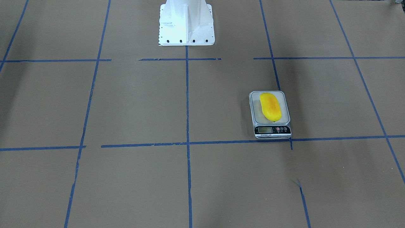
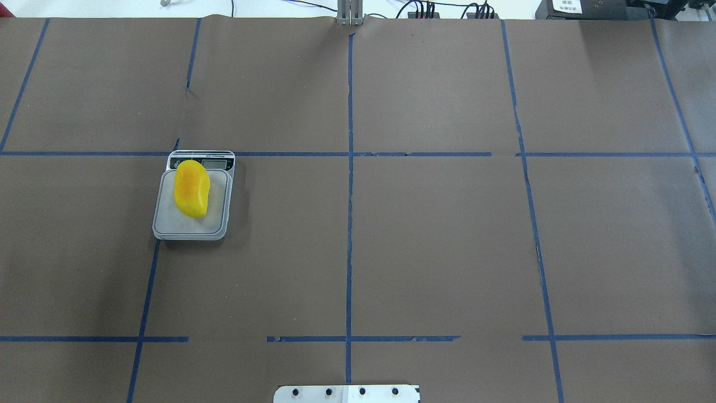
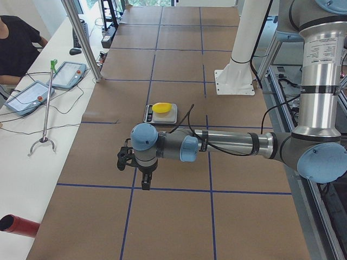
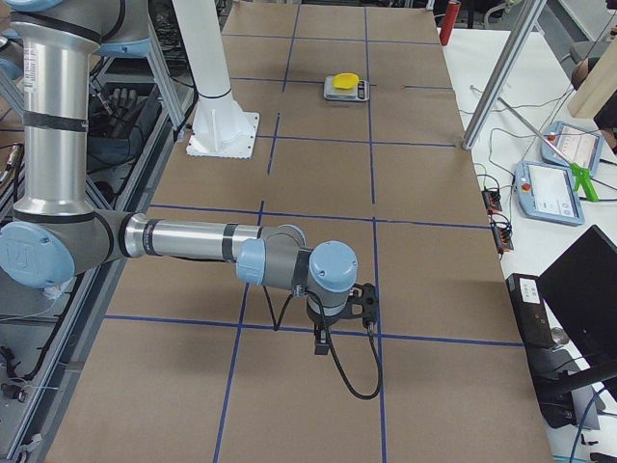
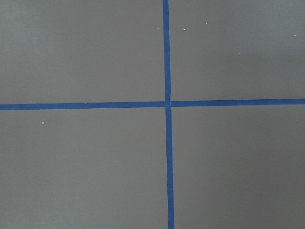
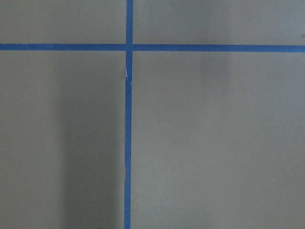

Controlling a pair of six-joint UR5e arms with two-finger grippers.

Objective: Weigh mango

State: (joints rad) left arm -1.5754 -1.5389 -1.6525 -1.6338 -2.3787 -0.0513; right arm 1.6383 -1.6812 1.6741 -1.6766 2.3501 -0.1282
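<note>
On the scale [image 1: 285, 110], within its edges, lies the mango [image 1: 270, 106]; left tool [image 3: 125, 158] and right tool [image 4: 364, 301]: empty, open or closed unclear

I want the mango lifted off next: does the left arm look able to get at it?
Probably yes: the mango lies uncovered on the scale, on the left arm's side of the table, with nothing over it.

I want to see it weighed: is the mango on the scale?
On. The mango lies flat on the scale, on its grey platform, behind the display.
</note>
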